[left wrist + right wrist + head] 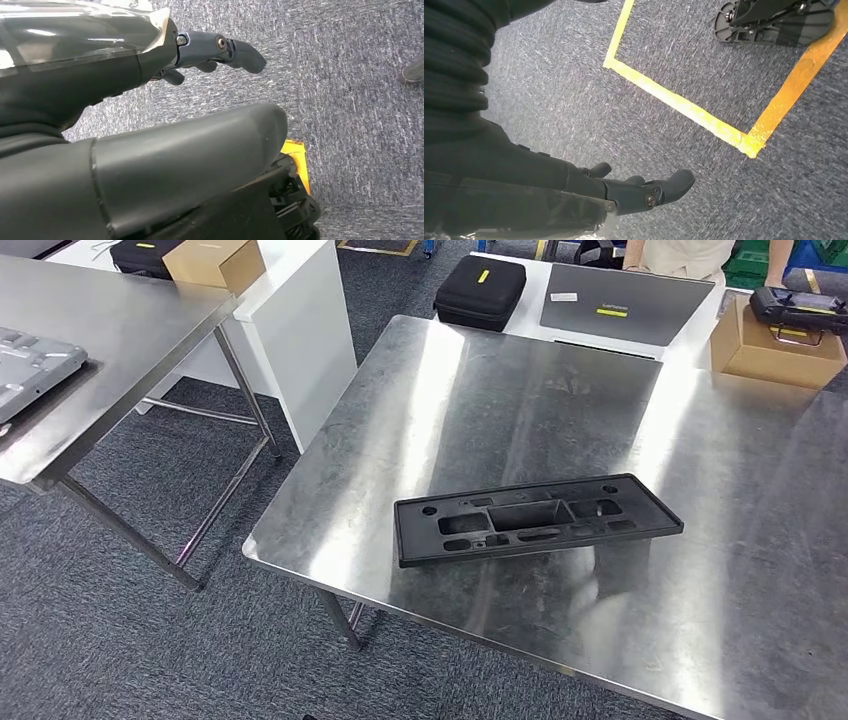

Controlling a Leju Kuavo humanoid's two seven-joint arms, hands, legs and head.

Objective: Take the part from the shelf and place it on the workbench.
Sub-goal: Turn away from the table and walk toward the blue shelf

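Part (535, 520), black moulded plastic, long and rectangular with recessed pockets and small round holes, lying flat on brushed steel workbench (480, 410), toward the 6 o'clock edge, touched by nothing. Second steel table (110, 330) at 9 o'clock, black zip case (481, 290) at 12, cardboard box (770, 350) at 2. Left hand (210, 50) hanging over speckled grey carpet (350, 100), fingers loosely extended, holding nothing. Right hand (639, 190) likewise empty, fingers apart, near yellow floor tape (674, 100).
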